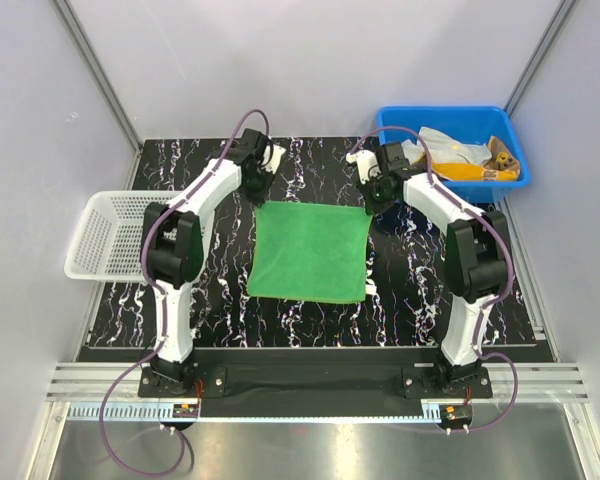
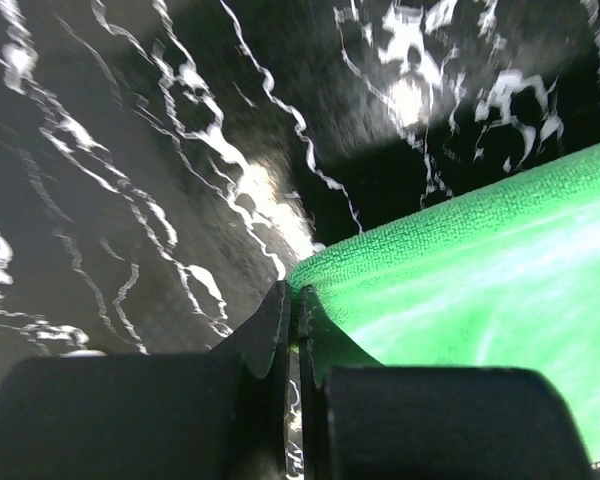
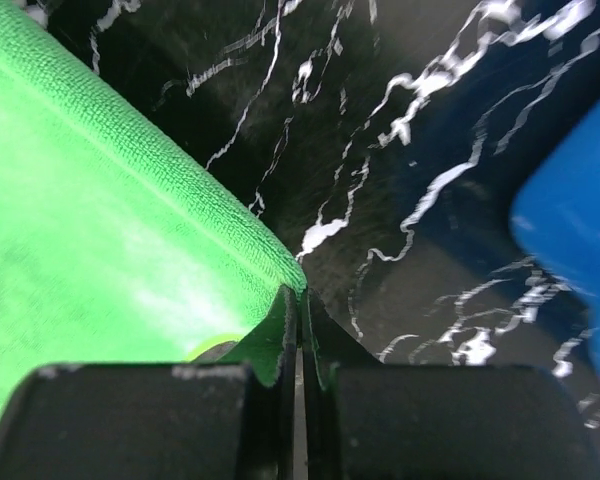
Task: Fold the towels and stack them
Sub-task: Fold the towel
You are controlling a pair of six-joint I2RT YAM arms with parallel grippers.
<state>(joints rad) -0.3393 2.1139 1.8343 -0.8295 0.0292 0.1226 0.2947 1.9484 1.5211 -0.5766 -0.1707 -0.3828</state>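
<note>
At the near edge of the black marbled table (image 1: pixel 180 320) we see the two arm bases bolted side by side, both arms reaching away from us.

In the middle of the table lies the green towel (image 1: pixel 310 252), spread flat in a single layer, roughly square, its near edge free and untouched.

At the towel's far left corner sits the left gripper (image 2: pixel 292 305). Its fingers are pressed together, with the tip of that corner nipped between them. At the far right corner the right gripper (image 3: pixel 300 300) does the same, its fingers closed tight on the hem.

We judge that both far corners are held so the far edge can be lifted evenly and carried toward the near edge, making the first fold without the cloth twisting.

At the left edge of the table rests a white basket (image 1: pixel 90 240), probably where folded towels will be stacked. It looks empty from what we can see.

Past the far right corner stands a blue bin (image 1: pixel 440 111) holding the other towels (image 1: pixel 450 155) in a loose heap, a pale one and an orange-yellow one, waiting their turn.
</note>
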